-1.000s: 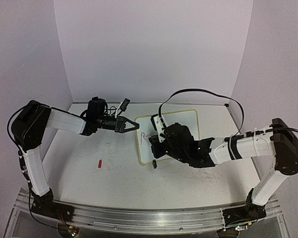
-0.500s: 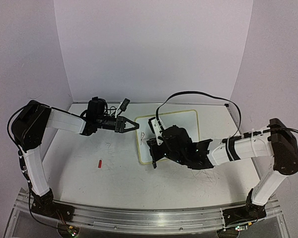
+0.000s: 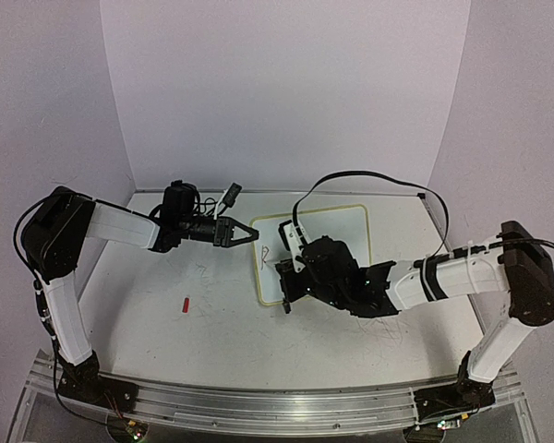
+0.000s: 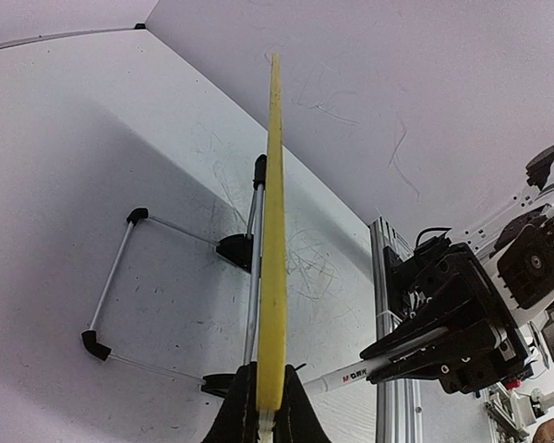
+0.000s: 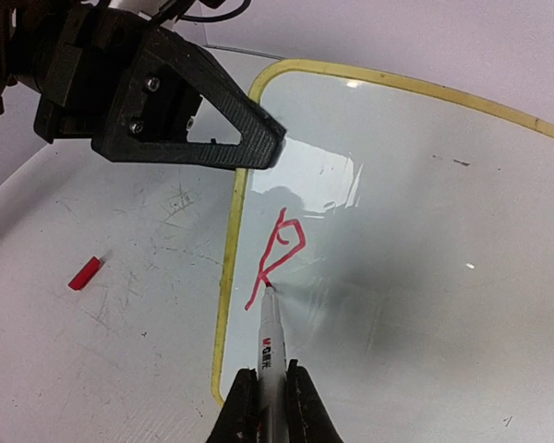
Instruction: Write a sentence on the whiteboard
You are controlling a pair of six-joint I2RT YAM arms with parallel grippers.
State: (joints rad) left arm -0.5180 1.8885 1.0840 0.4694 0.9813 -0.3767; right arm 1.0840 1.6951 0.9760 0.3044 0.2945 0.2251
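The whiteboard (image 3: pixel 337 226) with a pale yellow rim lies mid-table. My left gripper (image 3: pixel 247 233) is shut on its left rim, which the left wrist view shows edge-on (image 4: pixel 274 231) between the jaws (image 4: pixel 266 411). My right gripper (image 3: pixel 291 277) is shut on a white marker (image 5: pixel 270 355). The marker's tip touches the board (image 5: pixel 425 203) at the foot of the sentence's only mark, a red "R"-like letter (image 5: pixel 279 249) near the left rim. The marker also shows in the left wrist view (image 4: pixel 369 371).
A small red cap (image 3: pixel 186 304) lies on the scribbled tabletop left of the board, also in the right wrist view (image 5: pixel 85 273). The board's wire stand with black feet (image 4: pixel 120 277) shows underneath. An aluminium rail (image 3: pixel 258 406) runs along the near edge. Walls close in on three sides.
My right gripper has shifted slightly toward the board's near left with the marker, and the red letter has gained a stroke. My left gripper has not moved.
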